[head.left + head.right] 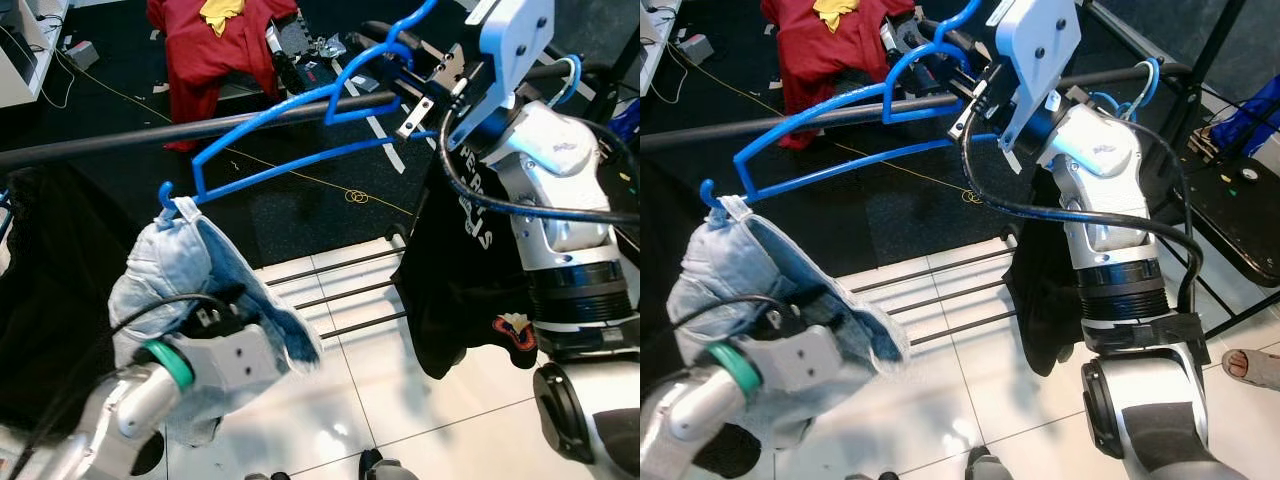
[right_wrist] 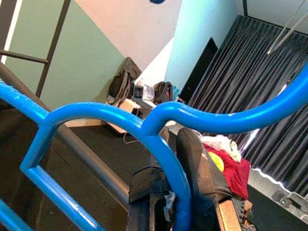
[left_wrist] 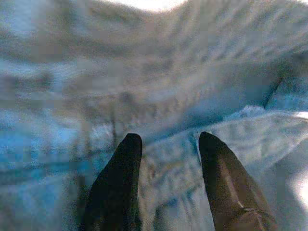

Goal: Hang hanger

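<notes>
At roughly 1 o'clock in the left eye view, the right claw (image 1: 405,85) is clamped on the neck of the blue hanger (image 1: 300,135), just under its hook. The right wrist view shows the black fingers (image 2: 197,178) pinching the blue tube. The hanger's long axis runs from the claw toward 8 o'clock, nearly along the dark rail (image 1: 200,128), with the top bar crossing over it. Hook looks to be above the rail, not yet seated; I'd judge the garment's other side has to go on the hanger first. At 7 o'clock the left claw (image 3: 168,163) is narrow, pressed into the pale denim garment (image 1: 215,290) hung off the hanger's low end. Right arm is nearer the rail.
</notes>
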Robot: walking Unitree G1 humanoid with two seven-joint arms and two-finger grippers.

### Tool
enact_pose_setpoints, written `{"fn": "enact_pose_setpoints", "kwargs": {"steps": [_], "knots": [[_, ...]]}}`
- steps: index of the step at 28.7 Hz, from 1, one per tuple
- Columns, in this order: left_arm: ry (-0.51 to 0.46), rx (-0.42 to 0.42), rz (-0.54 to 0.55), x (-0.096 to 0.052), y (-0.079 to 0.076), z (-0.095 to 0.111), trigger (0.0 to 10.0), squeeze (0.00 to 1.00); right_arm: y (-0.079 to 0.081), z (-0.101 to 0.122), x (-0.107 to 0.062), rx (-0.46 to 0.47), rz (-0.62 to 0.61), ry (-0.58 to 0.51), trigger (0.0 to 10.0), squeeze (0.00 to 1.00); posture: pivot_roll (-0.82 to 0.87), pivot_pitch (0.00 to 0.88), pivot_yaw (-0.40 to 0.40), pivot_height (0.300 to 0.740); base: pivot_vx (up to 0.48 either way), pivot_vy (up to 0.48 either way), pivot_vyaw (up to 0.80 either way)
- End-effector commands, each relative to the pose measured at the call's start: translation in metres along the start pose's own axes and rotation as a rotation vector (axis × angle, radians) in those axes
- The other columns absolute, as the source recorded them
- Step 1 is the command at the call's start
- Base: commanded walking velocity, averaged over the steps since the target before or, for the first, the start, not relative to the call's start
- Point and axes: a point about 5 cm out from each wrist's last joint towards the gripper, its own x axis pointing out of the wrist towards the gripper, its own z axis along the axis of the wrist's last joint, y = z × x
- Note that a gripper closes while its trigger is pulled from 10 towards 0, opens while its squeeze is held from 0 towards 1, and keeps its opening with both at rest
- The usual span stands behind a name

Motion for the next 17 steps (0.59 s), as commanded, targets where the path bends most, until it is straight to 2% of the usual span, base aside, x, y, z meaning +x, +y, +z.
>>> {"fn": "enact_pose_setpoints", "kwargs": {"steps": [1, 2, 5, 10, 16, 17], "knots": [[0.038, 0.032, -0.073, -0.003, -0.012, -0.01, 10.0, 0.0, -0.006, 0.014, 0.005, -0.022, -0.013, -0.061, 10.0, 0.0, -0.15, 0.157, 0.091, 0.74, 0.0, 0.0, 0.0], [0.038, 0.032, -0.073, -0.003, -0.012, -0.01, 10.0, 0.0, -0.006, 0.014, 0.005, -0.022, -0.013, -0.061, 10.0, 0.0, -0.15, 0.157, 0.091, 0.74, 0.0, 0.0, 0.0], [0.058, 0.083, -0.167, -0.008, -0.022, -0.022, 10.0, 0.0, -0.015, 0.022, 0.004, -0.028, -0.025, -0.077, 10.0, 0.0, -0.16, 0.156, 0.096, 0.74, 0.0, 0.0, 0.0], [0.073, 0.082, -0.222, -0.009, -0.032, -0.024, 10.0, 0.0, -0.024, 0.029, 0.003, -0.04, -0.041, -0.088, 10.0, 0.0, -0.17, 0.154, 0.097, 0.74, 0.0, 0.0, 0.0], [0.073, 0.104, -0.237, -0.01, -0.031, -0.026, 10.0, 0.0, -0.026, 0.029, 0.002, -0.048, -0.038, -0.082, 10.0, 0.0, -0.17, 0.152, 0.096, 0.74, 0.0, 0.0, 0.0], [0.07, 0.119, -0.23, -0.012, -0.026, -0.028, 10.0, 0.0, -0.026, 0.028, 0.001, -0.052, -0.031, -0.072, 10.0, 0.0, -0.17, 0.152, 0.096, 0.74, 0.0, 0.0, 0.0]]}}
